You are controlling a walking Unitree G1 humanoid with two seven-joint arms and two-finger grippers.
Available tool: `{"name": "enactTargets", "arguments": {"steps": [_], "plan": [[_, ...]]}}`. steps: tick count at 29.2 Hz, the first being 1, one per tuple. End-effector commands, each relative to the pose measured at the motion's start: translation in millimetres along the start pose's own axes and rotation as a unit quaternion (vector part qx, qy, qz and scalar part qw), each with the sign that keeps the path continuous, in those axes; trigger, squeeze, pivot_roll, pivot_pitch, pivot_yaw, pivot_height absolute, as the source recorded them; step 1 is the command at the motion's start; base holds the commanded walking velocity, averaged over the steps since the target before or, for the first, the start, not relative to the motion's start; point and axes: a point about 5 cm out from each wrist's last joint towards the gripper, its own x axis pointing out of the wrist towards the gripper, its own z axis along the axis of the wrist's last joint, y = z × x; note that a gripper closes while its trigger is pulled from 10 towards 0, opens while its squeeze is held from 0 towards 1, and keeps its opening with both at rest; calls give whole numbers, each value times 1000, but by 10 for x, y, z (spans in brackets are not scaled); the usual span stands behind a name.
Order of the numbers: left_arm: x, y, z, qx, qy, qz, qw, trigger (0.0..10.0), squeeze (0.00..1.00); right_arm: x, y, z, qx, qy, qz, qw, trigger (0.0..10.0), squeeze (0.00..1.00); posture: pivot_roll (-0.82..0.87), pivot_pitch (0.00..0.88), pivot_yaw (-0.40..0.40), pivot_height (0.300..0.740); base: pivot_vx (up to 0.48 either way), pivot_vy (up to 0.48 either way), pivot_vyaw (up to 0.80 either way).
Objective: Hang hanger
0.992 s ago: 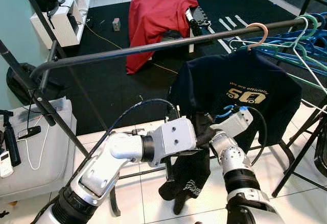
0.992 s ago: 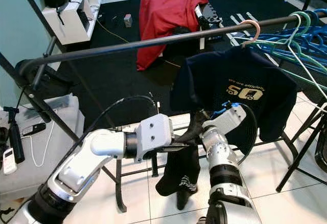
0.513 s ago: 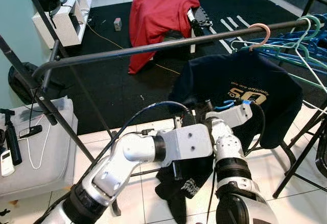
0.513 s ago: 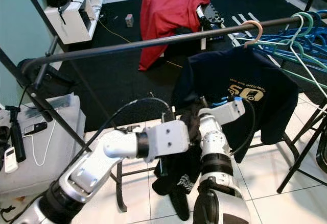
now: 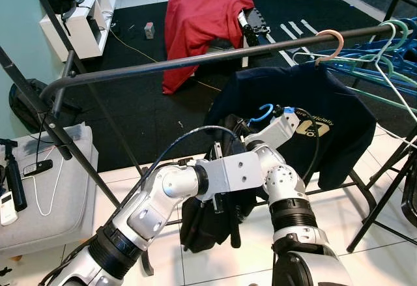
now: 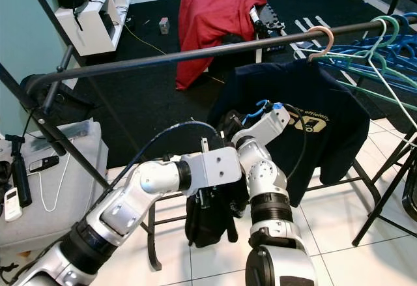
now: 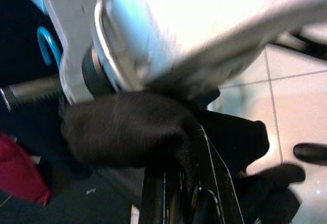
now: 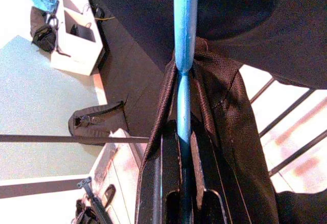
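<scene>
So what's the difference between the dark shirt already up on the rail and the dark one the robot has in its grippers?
The navy shirt hangs from the rail on a pink-hooked hanger, spread open with a gold print showing. The black garment is bunched and drooping below the arms, on a blue hanger clamped in the right gripper, not yet on the rail. Both are dark tops on hangers.

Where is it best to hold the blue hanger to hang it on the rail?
Probably at the neck just under the hook of the blue hanger, from below. The right end effector is already shut there, so the open hook stays free above the black garment to go over the rail.
</scene>
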Motion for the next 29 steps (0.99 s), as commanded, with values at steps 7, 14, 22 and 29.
{"name": "enactTargets", "arguments": {"steps": [7,14,22,29], "plan": [[-79,144,-206,-5,42,58,997,10000,0,-75,81,-132,-4,34,29,999,0,0,-77,128,60,740,0,0,0],[-107,118,-281,-53,53,71,995,10000,0,-114,37,-257,-88,68,58,992,0,0,-77,129,60,740,0,0,0],[-64,-3,-241,-146,30,69,986,10000,1000,-114,69,-269,-114,72,71,988,0,0,-76,128,55,740,0,0,0],[-78,59,-225,-165,21,85,982,10000,1000,-111,59,-238,-124,67,70,988,0,0,-74,125,54,740,0,0,0]]}}
